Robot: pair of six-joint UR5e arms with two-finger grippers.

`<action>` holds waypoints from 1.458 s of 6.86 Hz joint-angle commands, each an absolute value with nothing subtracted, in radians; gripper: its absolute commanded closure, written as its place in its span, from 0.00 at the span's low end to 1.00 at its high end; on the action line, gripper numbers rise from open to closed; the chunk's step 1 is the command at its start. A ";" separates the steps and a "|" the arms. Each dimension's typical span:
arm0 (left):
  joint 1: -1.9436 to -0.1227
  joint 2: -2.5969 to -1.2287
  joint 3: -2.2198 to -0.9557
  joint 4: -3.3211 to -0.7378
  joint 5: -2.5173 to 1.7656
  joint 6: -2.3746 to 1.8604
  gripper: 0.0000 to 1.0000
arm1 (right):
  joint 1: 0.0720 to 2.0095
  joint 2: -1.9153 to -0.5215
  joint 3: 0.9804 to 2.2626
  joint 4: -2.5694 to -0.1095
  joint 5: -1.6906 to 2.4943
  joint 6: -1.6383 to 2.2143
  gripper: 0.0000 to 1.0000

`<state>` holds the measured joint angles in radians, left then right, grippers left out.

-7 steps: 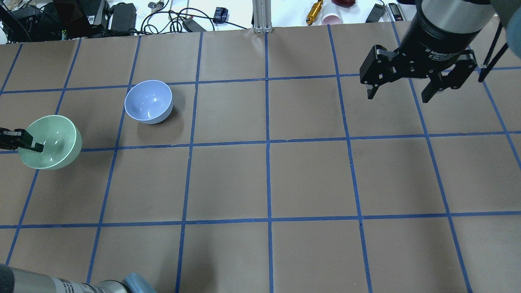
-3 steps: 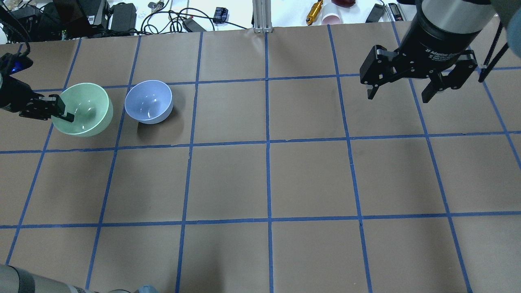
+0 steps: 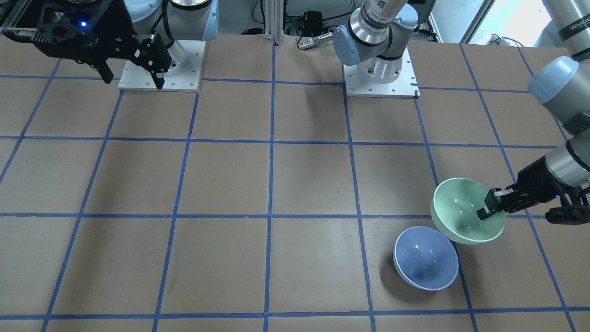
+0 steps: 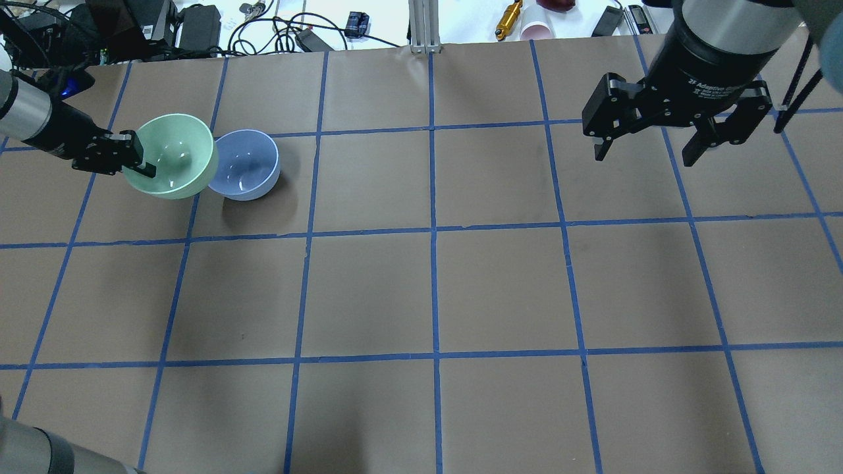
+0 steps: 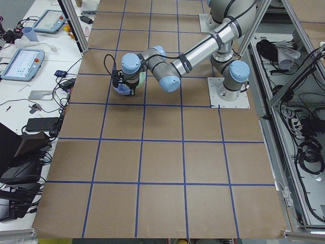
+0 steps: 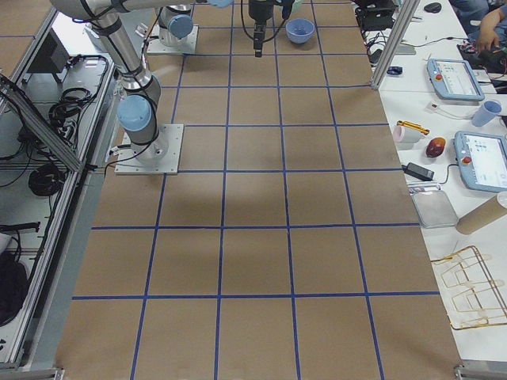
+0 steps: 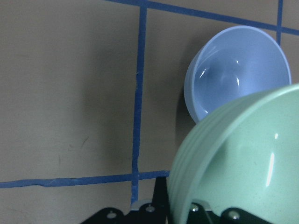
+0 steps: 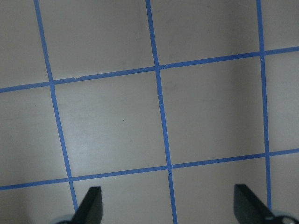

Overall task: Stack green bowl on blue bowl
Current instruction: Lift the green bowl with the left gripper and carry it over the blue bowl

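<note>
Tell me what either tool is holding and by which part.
The left tool grips the green bowl by its rim, one finger inside. The right tool holds nothing.

There are two bowls: one green bowl (image 4: 172,156) and one blue bowl (image 4: 245,164). One table (image 4: 500,283) carries the blue one. There are two tools, the left tool (image 4: 141,170) and the right tool (image 4: 643,158). Beside the table lie two touchscreen pendants, a near pendant (image 6: 482,162) and a far pendant (image 6: 455,77), plus one pink cup (image 4: 537,29).

You've got a brown worktop (image 4: 500,289) gridded with blue tape (image 4: 433,230); behind it, cables (image 4: 263,33), a pink cup (image 4: 537,30) and a gold cylinder (image 4: 508,20).
</note>
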<state>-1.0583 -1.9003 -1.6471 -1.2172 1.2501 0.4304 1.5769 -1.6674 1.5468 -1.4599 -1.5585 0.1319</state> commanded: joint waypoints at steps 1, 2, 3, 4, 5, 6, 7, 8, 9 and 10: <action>-1.080 -1.953 -1.634 -1.143 1.241 0.391 1.00 | 1.577 -1.667 1.546 -1.460 -1.559 0.132 0.00; -1.083 -1.974 -1.611 -1.141 1.238 0.391 1.00 | 1.577 -1.667 1.546 -1.459 -1.559 0.132 0.00; -1.124 -1.994 -1.579 -1.143 1.238 0.362 1.00 | 1.577 -1.667 1.546 -1.460 -1.559 0.132 0.00; -1.144 -2.014 -1.554 -1.143 1.238 0.275 1.00 | 1.577 -1.667 1.546 -1.460 -1.559 0.132 0.00; -1.147 -2.034 -1.552 -1.141 1.239 0.267 1.00 | 1.577 -1.667 1.546 -1.460 -1.559 0.132 0.00; -1.150 -2.046 -1.554 -1.141 1.239 0.255 1.00 | 1.577 -1.667 1.546 -1.460 -1.559 0.132 0.00; -1.160 -2.055 -1.552 -1.141 1.239 0.250 1.00 | 1.577 -1.667 1.546 -1.460 -1.559 0.132 0.00; -1.164 -2.060 -1.552 -1.141 1.239 0.241 1.00 | 1.577 -1.667 1.546 -1.460 -1.559 0.132 0.00; -1.164 -2.063 -1.558 -1.141 1.242 0.245 1.00 | 1.577 -1.667 1.548 -1.460 -1.559 0.132 0.00; -1.166 -2.065 -1.559 -1.141 1.247 0.238 0.11 | 1.577 -1.667 1.546 -1.460 -1.559 0.132 0.00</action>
<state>-1.1640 -2.0618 -1.5567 -1.1413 1.2428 0.2432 1.5769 -1.6674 1.5467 -1.4604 -1.5585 0.1319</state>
